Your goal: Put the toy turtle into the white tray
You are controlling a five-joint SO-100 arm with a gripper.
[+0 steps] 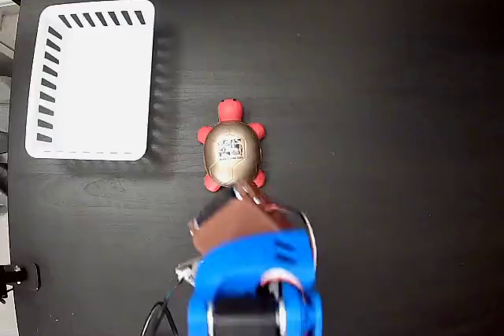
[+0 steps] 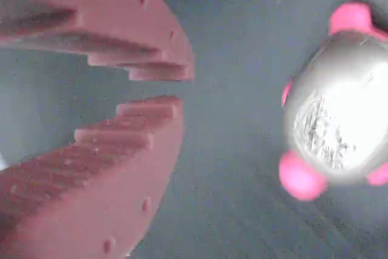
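Note:
The toy turtle (image 1: pixel 231 151) sits on the black table in the fixed view, a gold-bronze shell with a white sticker, its red head pointing up the picture. In the wrist view the toy turtle (image 2: pixel 339 119) lies at the right, blurred. My gripper (image 1: pixel 246 193) is just below the turtle's rear, on a blue arm. In the wrist view my gripper (image 2: pixel 179 89) shows two reddish stepped jaws partly open, with a gap that widens away from the tips and nothing between them, left of the turtle and apart from it. The white tray (image 1: pixel 94 84) stands at the upper left with nothing in it.
The black table (image 1: pixel 378 76) fills the fixed view, and its left edge runs just beyond the tray. A dark cable (image 1: pixel 157 316) loops beside the arm's base at the bottom. A small dark fitting (image 1: pixel 16 277) sits at the lower left edge.

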